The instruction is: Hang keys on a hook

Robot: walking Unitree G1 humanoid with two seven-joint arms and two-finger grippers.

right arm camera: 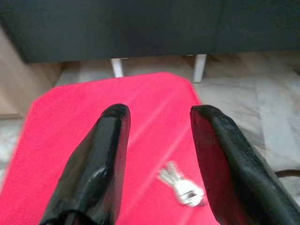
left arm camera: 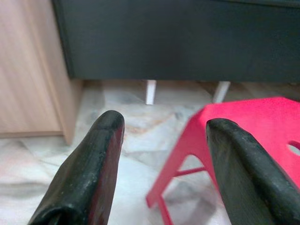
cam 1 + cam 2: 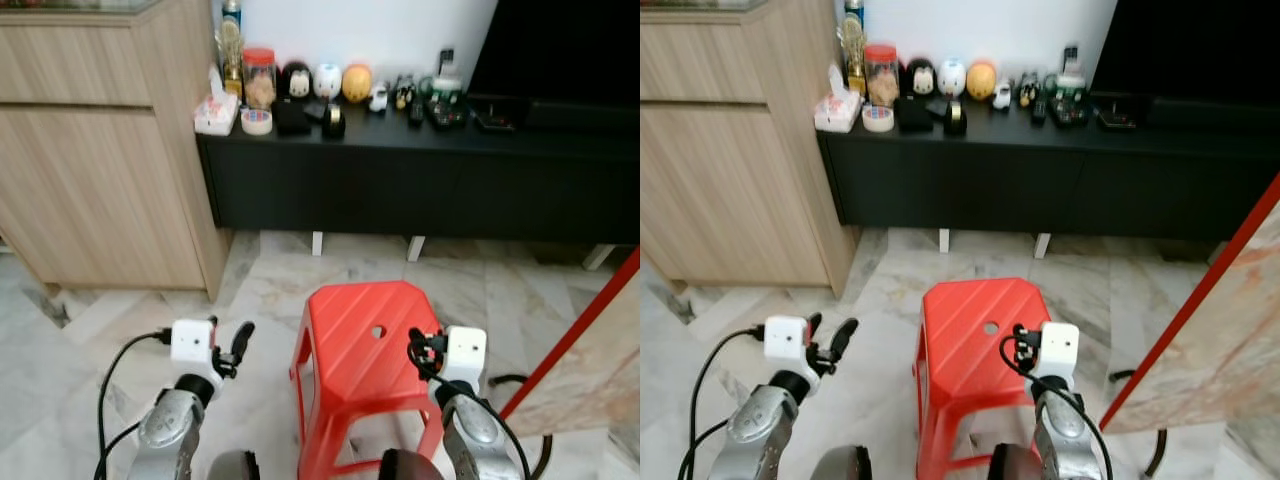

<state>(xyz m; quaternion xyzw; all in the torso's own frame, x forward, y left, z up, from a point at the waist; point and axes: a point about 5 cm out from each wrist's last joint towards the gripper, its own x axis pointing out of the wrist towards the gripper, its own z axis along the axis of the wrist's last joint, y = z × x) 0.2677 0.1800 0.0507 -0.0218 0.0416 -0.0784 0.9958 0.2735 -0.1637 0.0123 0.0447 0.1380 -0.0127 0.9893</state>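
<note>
Low in the frame, both arms of the robot hover over a marble floor (image 3: 270, 290) before a red plastic stool (image 3: 365, 335). Its right gripper (image 1: 159, 117) hangs above the stool's right side, the two black fingers (image 1: 105, 154) spread wide and holding nothing; between them, in the wrist view, a small bunch of silver keys (image 1: 182, 186) lies flat on the red seat. From the head camera the keys cannot be seen, hidden behind the white wrist housing at lower right of centre. The left gripper (image 3: 235, 345) sits at lower left, off the stool's edge, fingers (image 2: 91, 173) likewise parted and empty. Beyond, across the upper half of the frame, a long black console (image 3: 420, 175) carries a row of small figurines, jars and a roll of tape, too small to tell apart with confidence. A wooden cabinet (image 3: 100, 150) fills the upper left. The red edge of a marble-patterned panel slants through the lower right, its upper end cut off by the frame.
</note>
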